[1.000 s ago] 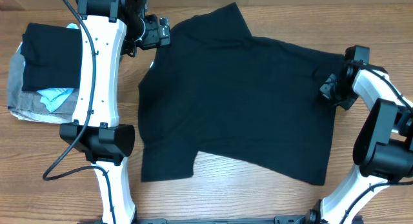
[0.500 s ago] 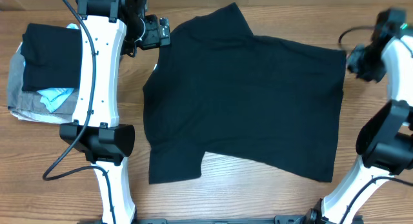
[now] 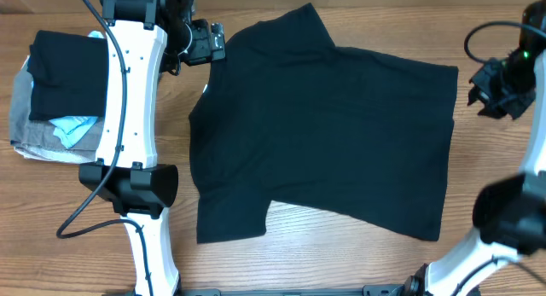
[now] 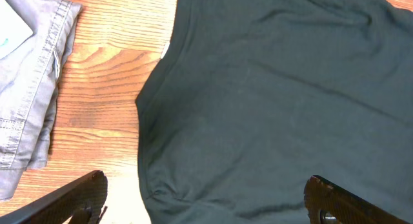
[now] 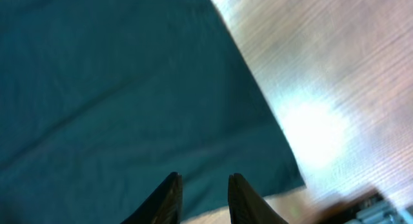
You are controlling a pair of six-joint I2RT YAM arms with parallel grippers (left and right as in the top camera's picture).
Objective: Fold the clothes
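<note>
the black t-shirt (image 3: 324,134) lies spread flat on the wooden desk (image 3: 341,253). a pile of folded garments (image 3: 55,91) sits well left of it. the left tool (image 4: 206,198) is spread wide above the neckline. the right tool (image 5: 203,192) is slightly parted and empty, beside the shirt's right edge.

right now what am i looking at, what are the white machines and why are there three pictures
These are two robot arms at a wooden table, each ending in a two-finger gripper. The wide picture comes from a fixed camera above the table. The other two come from small cameras on the wrists, so each shows its own fingers at the bottom edge. A black T-shirt lies spread flat; the job is to fold it. At the left edge sits a pile of other clothes. The left gripper hovers near the shirt's collar, wide open. The right gripper hangs near the bottom hem, slightly open. Neither holds anything.
</note>
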